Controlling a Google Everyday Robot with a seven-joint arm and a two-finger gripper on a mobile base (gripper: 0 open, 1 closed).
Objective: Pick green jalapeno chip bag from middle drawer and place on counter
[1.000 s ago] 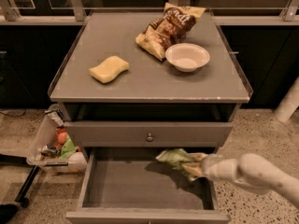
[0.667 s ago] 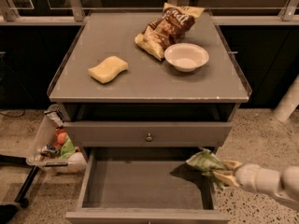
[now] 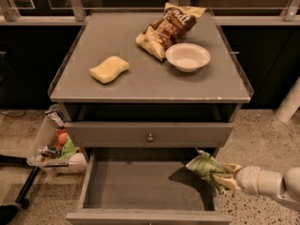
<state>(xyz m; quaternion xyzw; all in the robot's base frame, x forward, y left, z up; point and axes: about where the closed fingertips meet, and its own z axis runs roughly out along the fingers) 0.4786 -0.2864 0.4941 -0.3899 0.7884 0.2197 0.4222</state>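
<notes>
The green jalapeno chip bag (image 3: 205, 168), green with white patches, is held in my gripper (image 3: 224, 178) over the right side wall of the open middle drawer (image 3: 140, 184). The gripper comes in from the right on a white arm and is shut on the bag's right end. The bag hangs above the drawer's grey floor and casts a shadow there. The grey counter (image 3: 145, 81) lies above, with low clear edges.
On the counter lie a yellow sponge (image 3: 109, 69), a brown-and-yellow chip bag (image 3: 168, 27) and a white bowl (image 3: 188, 56). A drawer front with a round knob (image 3: 150, 137) is shut above the open drawer. A clear bin (image 3: 54, 146) with items stands at the left on the floor.
The gripper has carried the green bag rightward, from over the drawer's middle-right to over its right wall. The camera view has not changed.
</notes>
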